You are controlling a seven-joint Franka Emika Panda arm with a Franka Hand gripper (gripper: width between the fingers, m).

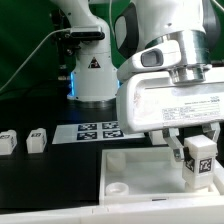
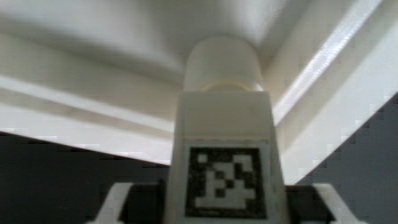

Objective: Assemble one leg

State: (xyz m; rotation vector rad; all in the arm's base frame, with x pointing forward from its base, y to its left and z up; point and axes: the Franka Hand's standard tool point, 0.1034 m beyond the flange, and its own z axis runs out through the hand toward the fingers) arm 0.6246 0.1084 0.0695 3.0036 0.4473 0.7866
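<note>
On the black table (image 1: 50, 180), in the exterior view, you see the gripper (image 1: 198, 157) clamped on the leg (image 1: 199, 166), just over the white board (image 1: 140, 172). In the wrist view, the leg stands between the fingers (image 2: 128, 205), with its tag facing the camera.

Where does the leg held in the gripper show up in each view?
Exterior view: the leg stands in the gripper at the exterior view's lower right, in a corner of the large white board.
Wrist view: the leg fills the middle, its rounded end toward the board.
Shared landmark: the black-and-white tag on the leg's face.
</note>
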